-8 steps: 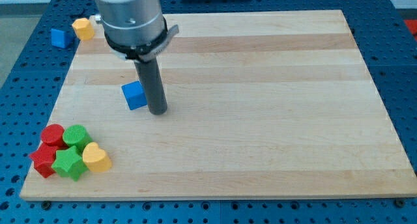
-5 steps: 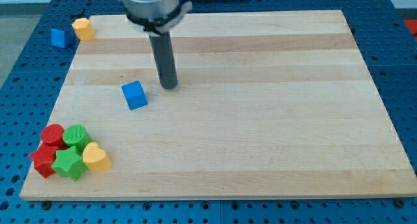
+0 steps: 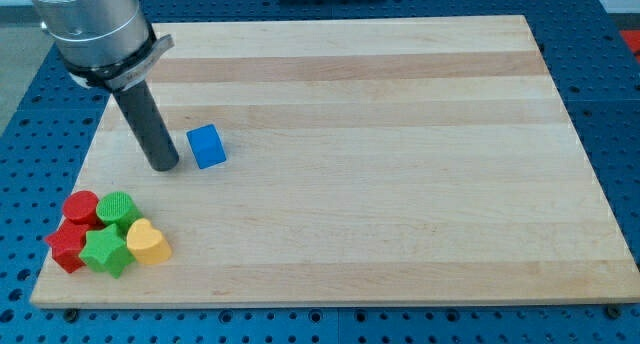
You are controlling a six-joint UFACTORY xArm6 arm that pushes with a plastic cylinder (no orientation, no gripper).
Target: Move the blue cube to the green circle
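So there's just the one camera view here. The blue cube (image 3: 207, 146) sits flat on the wooden board (image 3: 400, 184), just to the right of my tip (image 3: 163, 167) and a touch toward the view's top from it. It's a cube, so it has no real long axis, but it's turned slightly: its edges don't run parallel to the board's edges, and its top face looks a bit twisted, with one lower corner angled toward the view's bottom right.

My tip is the bottom end of the dark rod, and it's down at the board surface. There's nothing to open or close on it, it's just a plain rod, and it isn't holding anything. I can see a narrow strip of bare wood between the tip and the cube, so they're close but not touching.

Well below my tip, toward the view's bottom left corner of the board, there's a little huddle of pieces all packed together: a red cylinder (image 3: 80, 206), the green circle (image 3: 118, 209) right beside it, a red star (image 3: 66, 244), a green star (image 3: 105, 252) and a yellow heart (image 3: 149, 242). The green circle is below and a bit left of the tip, well apart from the cube.
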